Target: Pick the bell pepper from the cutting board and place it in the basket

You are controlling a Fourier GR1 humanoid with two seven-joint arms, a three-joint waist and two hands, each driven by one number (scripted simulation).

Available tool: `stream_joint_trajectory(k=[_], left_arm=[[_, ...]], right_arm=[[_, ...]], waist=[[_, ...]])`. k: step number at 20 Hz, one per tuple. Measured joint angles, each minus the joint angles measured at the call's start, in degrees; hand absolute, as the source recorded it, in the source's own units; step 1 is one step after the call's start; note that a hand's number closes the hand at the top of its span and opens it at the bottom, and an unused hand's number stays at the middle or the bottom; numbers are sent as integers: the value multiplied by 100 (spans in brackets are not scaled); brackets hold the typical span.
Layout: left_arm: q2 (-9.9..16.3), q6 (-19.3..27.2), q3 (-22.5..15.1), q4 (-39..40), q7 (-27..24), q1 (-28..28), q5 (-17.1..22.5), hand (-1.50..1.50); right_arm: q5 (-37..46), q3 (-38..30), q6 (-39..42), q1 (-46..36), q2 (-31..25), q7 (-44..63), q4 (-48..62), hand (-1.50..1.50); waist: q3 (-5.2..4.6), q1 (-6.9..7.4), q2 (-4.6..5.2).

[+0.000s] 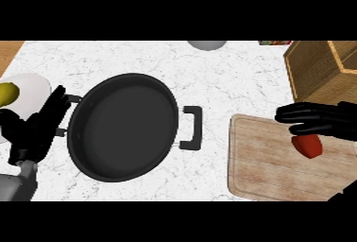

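A red bell pepper (307, 145) shows just under my right hand (322, 119), over the wooden cutting board (272, 165) at the right. The hand's fingers stretch out nearly straight above the pepper; whether the pepper is off the board I cannot tell. The woven basket (314, 71) stands beyond the board at the upper right edge. My left hand (35, 127) rests open at the left edge, fingers up, beside the pan.
A large black pan (122, 127) with two handles fills the counter's middle. A white plate (28, 92) holding a yellow-green fruit (7, 93) lies at the left behind my left hand. A grey bowl (207, 44) sits at the top edge.
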Motion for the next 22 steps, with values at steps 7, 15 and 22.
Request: stream_joint_trajectory(k=[7, 15, 22], left_arm=[[-63, -121, 26, 259, 1, -211, -4, 0], [-118, -315, 106, 402, -2, -343, -57, 0], [-162, -395, 227, 482, 116, -524, -106, 0]], right_arm=[[766, -681, 120, -933, -1263, 1204, 75, -150], [674, -639, 1630, -1867, -2142, 1561, 986, -150], [927, -604, 1939, -1951, -2454, 959, 1853, -150]], waist=[[-13, 57, 12], [-3, 187, 30], [9, 191, 43]])
